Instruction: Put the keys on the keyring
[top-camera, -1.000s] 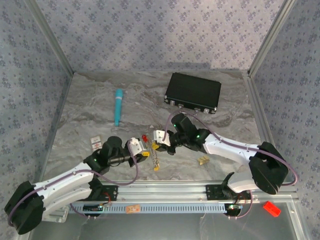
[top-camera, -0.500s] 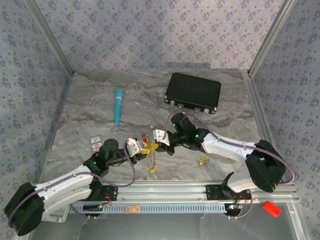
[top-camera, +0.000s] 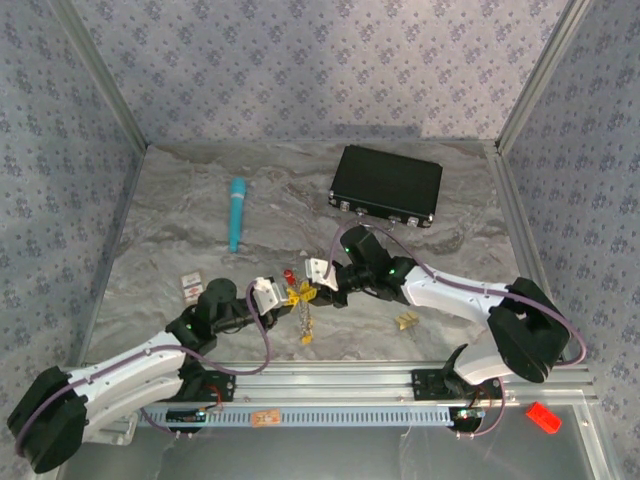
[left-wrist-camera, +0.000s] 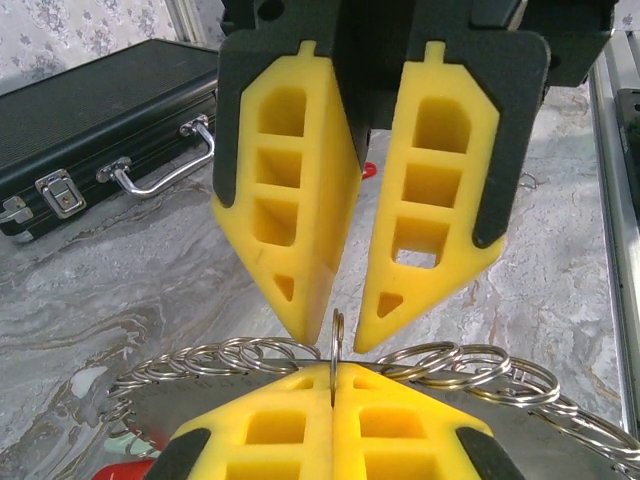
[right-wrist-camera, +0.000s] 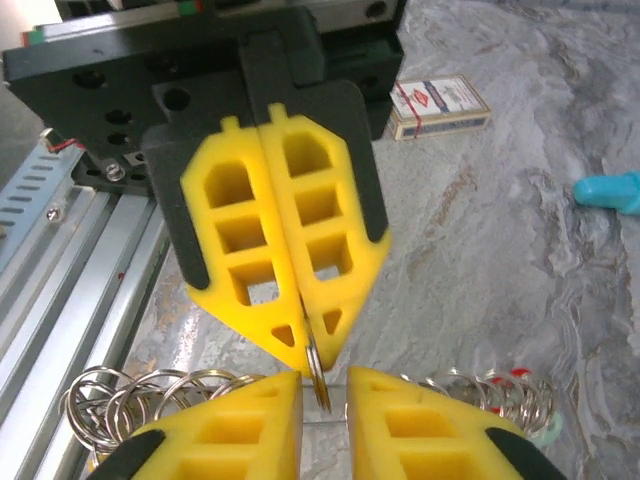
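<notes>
My left gripper (left-wrist-camera: 335, 370) is shut on a small silvery split ring (left-wrist-camera: 337, 335), held edge-on. My right gripper (right-wrist-camera: 322, 385) faces it tip to tip, its fingers slightly open on either side of that ring (right-wrist-camera: 318, 385) without pinching it. More small rings (left-wrist-camera: 250, 355) fan out to both sides. A thin grey wire, seemingly the keyring (right-wrist-camera: 335, 422), runs across behind my right fingers. From above, both grippers (top-camera: 290, 296) (top-camera: 312, 290) meet at mid-table; a red-tagged key (top-camera: 289, 276) sits beside them and a string of rings with a yellowish tag (top-camera: 305, 338) hangs below. Another key (top-camera: 405, 320) lies to the right.
A black case (top-camera: 387, 186) stands at the back right and a teal tube (top-camera: 237, 213) at the back left. A small card box (top-camera: 191, 285) lies left of the left arm. The metal rail (top-camera: 330, 380) runs along the near edge.
My left gripper has closed onto the split ring. My right gripper, shut before, has opened a little and let go of it. The hanging string of rings shifted slightly.
</notes>
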